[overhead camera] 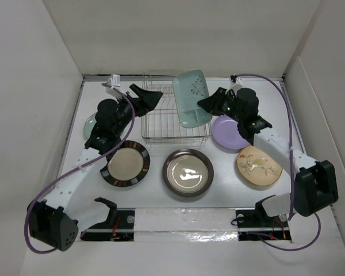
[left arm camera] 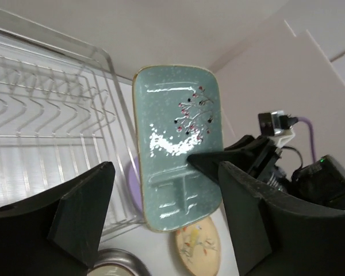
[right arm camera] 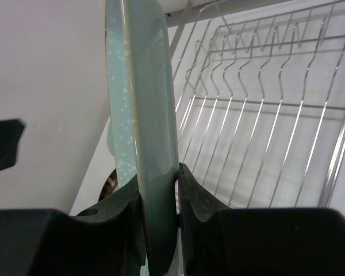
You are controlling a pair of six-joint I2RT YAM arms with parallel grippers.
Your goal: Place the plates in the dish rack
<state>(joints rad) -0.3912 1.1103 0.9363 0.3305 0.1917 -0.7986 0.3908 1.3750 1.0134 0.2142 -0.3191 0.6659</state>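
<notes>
Chrome wire forms the dish rack (overhead camera: pixel 173 137), which sits on the white table (overhead camera: pixel 218 195) and serves as the reference for everything around it. The pale mint rectangular plate (overhead camera: pixel 192 99) is over the rack's right side, raised and steeply tilted, its speckled face with a berry-branch motif turned up and toward the rack's left. The right pincer (overhead camera: pixel 206 103) is clenched on this plate's right edge. In the right wrist view its two fingers (right arm camera: pixel 195 201) press both faces of the plate (right arm camera: pixel 144 115), with the rack's tines (right arm camera: pixel 264 115) just beyond. Whether the plate's lower edge touches the wires I cannot tell.

The left pincer (overhead camera: pixel 149 96) hovers over the rack's far left corner, released and holding nothing. Its wrist view shows wide-spread fingers (left arm camera: pixel 80 213) framing the mint plate (left arm camera: pixel 175 144) and the rack wires (left arm camera: pixel 57 115).

No plate stands between the tines. The lavender plate (overhead camera: pixel 227 133) lies flat just right of the rack. The tan floral plate (overhead camera: pixel 259 167) lies farther right and nearer the arm bases. The shiny metal plate (overhead camera: pixel 188 172) lies just off the rack's near side. The brown-rimmed cream plate (overhead camera: pixel 125 164) lies off its near left corner. The small pale green plate (overhead camera: pixel 90 123) lies left of the rack, mostly hidden under the left arm.
</notes>
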